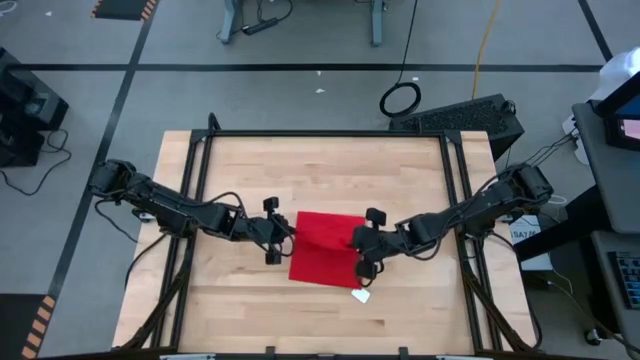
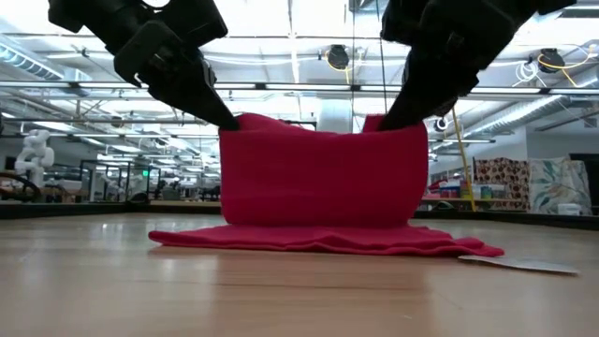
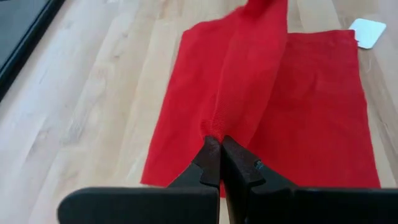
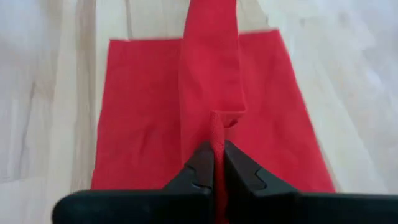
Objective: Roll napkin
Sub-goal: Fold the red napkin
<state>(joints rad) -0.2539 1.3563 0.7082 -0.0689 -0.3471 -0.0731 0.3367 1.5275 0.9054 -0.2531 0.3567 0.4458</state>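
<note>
Pale wooden bench [image 1: 320,160] carried the napkin [image 1: 325,262] at its middle; left tool [image 3: 217,144] and right tool [image 4: 217,149] each pinched shut on a raised edge, starting the roll; next, carrying that edge over evenly.

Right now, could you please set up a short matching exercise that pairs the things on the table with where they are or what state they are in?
Things:
1. left tool
2. right tool
3. napkin
4. white tag

Places or states:
A. lying flat on the wood past the cloth's corner
B. shut on the cloth's edge at the picture's left in the high view
C. partly lifted, with the rest flat on the table
D. shut on the cloth's edge at the picture's right in the high view

Pairs: 1-B, 2-D, 3-C, 4-A
</note>
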